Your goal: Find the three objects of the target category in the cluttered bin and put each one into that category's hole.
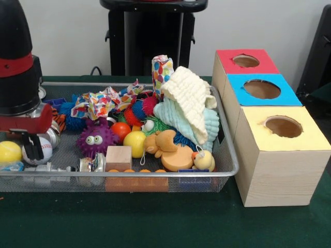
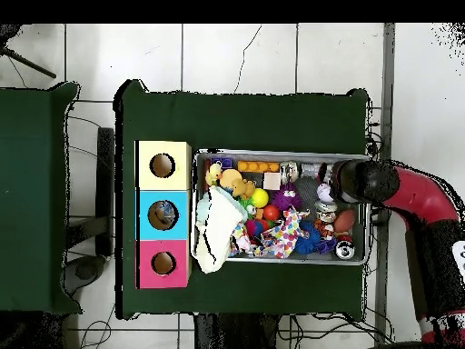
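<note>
The wire mesh bin (image 1: 129,175) is full of toys and cloths; it also shows in the overhead view (image 2: 281,154). My gripper (image 1: 32,147) hangs low over the bin's left end, just above a white baseball (image 1: 45,151) and beside a yellow ball (image 1: 9,151). In the overhead view the arm's end (image 2: 356,182) covers that end of the bin. To the bin's right stand three wooden boxes with round holes: red-topped (image 1: 246,61), blue-topped (image 1: 262,89) and yellow-topped (image 1: 283,126).
In the bin lie a purple spiky toy with eyes (image 1: 95,138), an orange ball (image 1: 120,130), a yellow ball (image 1: 134,143), a wooden block (image 1: 119,157), an orange toy animal (image 1: 165,147), a small yellow duck (image 1: 204,161), a cream cloth (image 1: 189,101) and a dotted cloth (image 1: 103,103).
</note>
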Motion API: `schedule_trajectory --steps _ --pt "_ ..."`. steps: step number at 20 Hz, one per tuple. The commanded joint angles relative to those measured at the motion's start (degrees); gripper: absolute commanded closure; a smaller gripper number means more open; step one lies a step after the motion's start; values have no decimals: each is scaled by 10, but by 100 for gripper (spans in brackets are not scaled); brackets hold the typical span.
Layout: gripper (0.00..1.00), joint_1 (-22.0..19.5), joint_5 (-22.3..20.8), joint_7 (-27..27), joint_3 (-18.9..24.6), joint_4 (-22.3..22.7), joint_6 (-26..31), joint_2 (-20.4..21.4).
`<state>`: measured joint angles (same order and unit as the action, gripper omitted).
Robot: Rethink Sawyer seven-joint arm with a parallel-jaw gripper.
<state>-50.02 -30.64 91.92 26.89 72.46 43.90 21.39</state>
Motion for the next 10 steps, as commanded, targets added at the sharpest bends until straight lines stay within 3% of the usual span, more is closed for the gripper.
schedule_trajectory --steps 1,10 --pt "100 31 -27 -169 36 -89 86 -35" --pt "100 40 -29 -159 13 -121 118 -35"
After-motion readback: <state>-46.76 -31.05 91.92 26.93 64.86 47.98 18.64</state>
